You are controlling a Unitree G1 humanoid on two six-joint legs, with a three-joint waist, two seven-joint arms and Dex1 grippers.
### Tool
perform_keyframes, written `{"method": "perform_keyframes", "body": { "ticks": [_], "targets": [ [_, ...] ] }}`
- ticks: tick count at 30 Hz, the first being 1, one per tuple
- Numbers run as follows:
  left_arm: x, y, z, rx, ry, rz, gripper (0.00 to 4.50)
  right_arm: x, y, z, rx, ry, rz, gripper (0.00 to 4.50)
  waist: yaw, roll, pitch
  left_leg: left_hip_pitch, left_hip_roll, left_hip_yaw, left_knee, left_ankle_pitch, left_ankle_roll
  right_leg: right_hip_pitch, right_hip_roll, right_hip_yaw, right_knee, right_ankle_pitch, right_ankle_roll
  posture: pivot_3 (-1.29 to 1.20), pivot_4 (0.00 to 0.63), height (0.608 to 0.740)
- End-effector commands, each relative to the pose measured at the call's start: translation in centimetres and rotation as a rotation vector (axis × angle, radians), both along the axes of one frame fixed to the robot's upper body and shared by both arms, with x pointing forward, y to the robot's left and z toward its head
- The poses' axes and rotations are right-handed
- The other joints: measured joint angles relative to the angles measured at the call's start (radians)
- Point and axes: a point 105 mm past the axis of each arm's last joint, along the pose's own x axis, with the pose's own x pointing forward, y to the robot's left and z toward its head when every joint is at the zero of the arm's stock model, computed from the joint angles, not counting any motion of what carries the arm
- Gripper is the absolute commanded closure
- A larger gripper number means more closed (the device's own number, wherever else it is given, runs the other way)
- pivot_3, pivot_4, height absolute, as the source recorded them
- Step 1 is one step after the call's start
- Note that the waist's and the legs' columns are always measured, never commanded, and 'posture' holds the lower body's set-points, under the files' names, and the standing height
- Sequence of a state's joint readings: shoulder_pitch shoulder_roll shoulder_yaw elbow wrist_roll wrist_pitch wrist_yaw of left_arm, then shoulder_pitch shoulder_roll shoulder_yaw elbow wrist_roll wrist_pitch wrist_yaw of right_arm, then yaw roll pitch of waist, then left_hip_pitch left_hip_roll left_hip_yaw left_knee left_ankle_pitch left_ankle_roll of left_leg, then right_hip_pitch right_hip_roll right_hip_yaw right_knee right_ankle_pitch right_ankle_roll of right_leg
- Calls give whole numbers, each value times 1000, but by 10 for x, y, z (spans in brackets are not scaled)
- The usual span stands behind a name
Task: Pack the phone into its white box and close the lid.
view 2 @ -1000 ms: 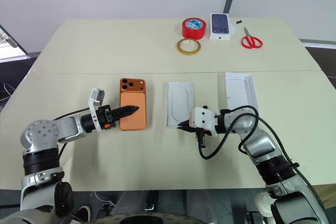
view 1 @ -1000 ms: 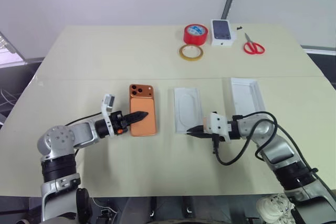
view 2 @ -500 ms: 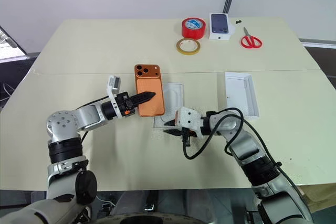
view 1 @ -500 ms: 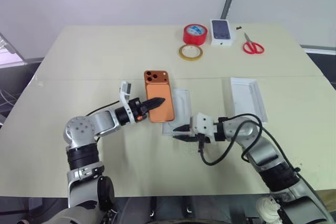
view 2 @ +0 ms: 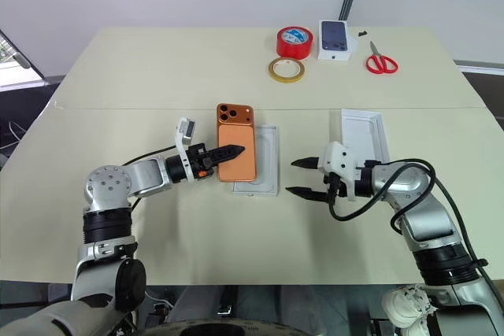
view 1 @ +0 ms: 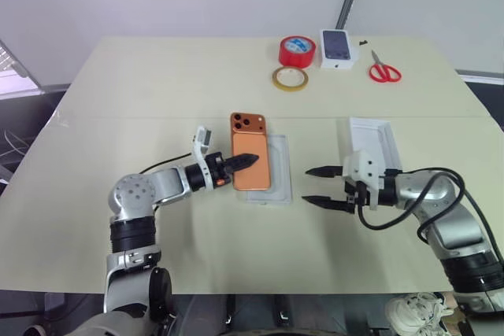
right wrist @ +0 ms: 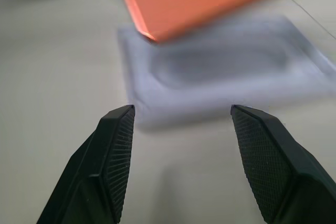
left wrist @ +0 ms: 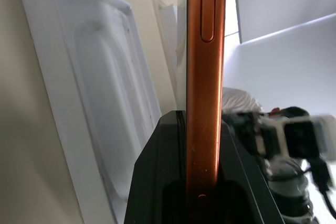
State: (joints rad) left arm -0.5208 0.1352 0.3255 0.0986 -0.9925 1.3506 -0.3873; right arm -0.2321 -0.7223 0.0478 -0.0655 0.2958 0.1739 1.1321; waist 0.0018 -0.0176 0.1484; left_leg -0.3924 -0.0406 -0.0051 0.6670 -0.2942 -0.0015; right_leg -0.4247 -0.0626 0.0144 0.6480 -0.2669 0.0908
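Lining the far edge of the worktop point(view 1: 157, 76) are red tape point(view 1: 296, 49), a tan tape ring point(view 1: 290, 78), a small printed box point(view 1: 336, 43) and scissors point(view 1: 385, 72). Left fingers point(view 1: 239, 162) clamp the phone point(view 1: 250, 161) — lenses at its far end, long axis running away from the robot — over the flat white insert point(view 1: 277, 171). Right fingers point(view 1: 319, 185) gape wide beside it, empty. Beyond them lies a white tray point(view 1: 373, 142).

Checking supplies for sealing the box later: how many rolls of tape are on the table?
2: a red roll at the far edge beside the small printed box, and a yellowish roll just in front of it.
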Motion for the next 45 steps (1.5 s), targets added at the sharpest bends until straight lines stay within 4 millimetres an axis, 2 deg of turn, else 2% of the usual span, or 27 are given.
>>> {"method": "perform_keyframes", "body": {
  "ticks": [1, 7, 11, 15, 20, 23, 24, 25, 26, 28, 30, 31, 32, 33, 34, 36, 41, 43, 45],
  "targets": [
    [-4, -7, 7, 11, -34, -39, 3226, 4, 9, 14, 32, -83, 9, 1433, 0, 0, 0, 0, 0, 0, 0, 0, 0, 0, 0, 0, 0, 0, 0, 0, 150, 740],
    [-5, -10, 14, -3, -7, -83, 361, 9, 21, 16, 53, -104, 18, 1433, 6, 0, 0, 0, 0, 0, 0, 0, 0, 0, 0, 0, 0, 0, 0, 0, 150, 740],
    [-4, -6, 29, -41, -30, -90, 361, 13, 25, 17, 57, -114, 20, 1433, 6, 0, 0, 0, 0, 0, 1, 0, 0, 0, 0, 0, 0, 0, 0, 0, 150, 740],
    [-10, -3, 30, 26, -49, -110, 361, 17, 27, 16, 57, -120, 19, 1433, 6, 0, 0, 0, 0, 0, 0, 0, 0, 0, 0, 0, 0, 0, 0, 0, 150, 740],
    [-20, 14, 30, 110, -74, -129, 361, 17, 27, 14, 57, -123, 16, 1433, 2, 0, 0, 0, 0, 0, 0, 0, 0, 0, 0, 0, 0, 0, 0, 0, 150, 740],
    [-15, 27, 32, 180, -133, -64, 361, 18, 27, 13, 65, -103, 12, 1433, 1, 0, 0, 0, 0, 0, 0, 0, -1, 0, 0, 0, 1, 0, 0, 0, 150, 740],
    [-10, 31, 37, 171, -168, -30, 330, 20, 26, 14, 70, -102, 0, 1693, 2, 0, 0, 0, 0, 0, 0, 0, -1, 0, 0, 0, 1, 0, 0, 0, 150, 740],
    [-1, 37, 39, 189, -198, 30, 579, 24, 24, 16, 84, -93, -29, 1990, 3, 0, 0, 0, 0, 0, 0, 0, -1, 0, 0, 0, 1, 0, 0, 0, 150, 740],
    [6, 43, 31, 314, -252, 70, 843, 28, 21, 16, 66, -109, -46, 2278, 2, 0, 0, 0, 0, 0, 0, 0, -1, 0, 0, 0, 1, 0, 0, 0, 150, 740],
    [11, 47, 16, 522, -373, 62, 1609, 35, 16, 13, 12, -156, -74, 3290, 1, 0, 0, 0, 0, 0, 0, 1, -1, 0, 0, 0, 0, 0, 0, 0, 150, 740],
    [11, 43, 9, 552, -440, 37, 2603, 41, 13, 10, -24, -183, -95, 4337, 0, 2, 0, 1, 0, 0, -1, 1, -1, 0, 0, 0, 0, 0, 0, 0, 150, 740],
    [10, 39, 6, 553, -457, 20, 2989, 43, 13, 7, -45, -196, -94, 4500, 2, 2, 0, 1, 0, 1, -1, 1, -1, 0, 0, 0, -1, 0, 0, 0, 150, 740],
    [11, 36, -3, 604, -489, -4, 3618, 45, 13, 4, -76, -211, -94, 4500, 5, 1, 0, 1, 0, 1, -1, 1, -1, 0, 0, 0, -1, 0, 0, 0, 150, 740],
    [11, 35, -9, 643, -515, -24, 3900, 46, 12, 2, -97, -222, -92, 4500, 7, 2, 0, 0, 0, 0, -1, 1, -1, 0, 0, 0, -1, 0, 0, 0, 150, 740],
    [12, 35, -19, 727, -552, -49, 4425, 48, 13, -1, -120, -230, -86, 4500, 7, 1, 0, 0, 0, 0, -1, 1, -1, 0, 0, 0, -1, 0, 0, 0, 150, 740],
    [16, 31, -29, 828, -653, -85, 4472, 47, 21, -4, -118, -226, -64, 4500, 6, 2, 0, 0, 0, 0, -1, 0, -1, 0, 0, 0, -1, 0, 0, 0, 150, 740],
    [9, -4, -32, 684, -589, -167, 4472, 42, 32, -10, -141, -234, -17, 4500, 8, 2, 0, 0, 0, 0, 0, 0, 0, 0, 0, 0, -1, 0, 0, 0, 150, 740],
    [7, -19, -30, 645, -608, -195, 4472, 43, 28, -9, -138, -230, -28, 4500, 8, 2, 0, 0, 0, 0, 0, -1, 1, 0, 0, 0, 0, 0, 0, 0, 150, 740],
    [9, -40, -22, 595, -641, -209, 4472, 44, 14, -5, -146, -219, -57, 4500, 15, 2, 0, 0, 0, 0, 0, 0, 2, 0, 0, 0, 0, 0, 0, 0, 150, 740]
  ]
}}
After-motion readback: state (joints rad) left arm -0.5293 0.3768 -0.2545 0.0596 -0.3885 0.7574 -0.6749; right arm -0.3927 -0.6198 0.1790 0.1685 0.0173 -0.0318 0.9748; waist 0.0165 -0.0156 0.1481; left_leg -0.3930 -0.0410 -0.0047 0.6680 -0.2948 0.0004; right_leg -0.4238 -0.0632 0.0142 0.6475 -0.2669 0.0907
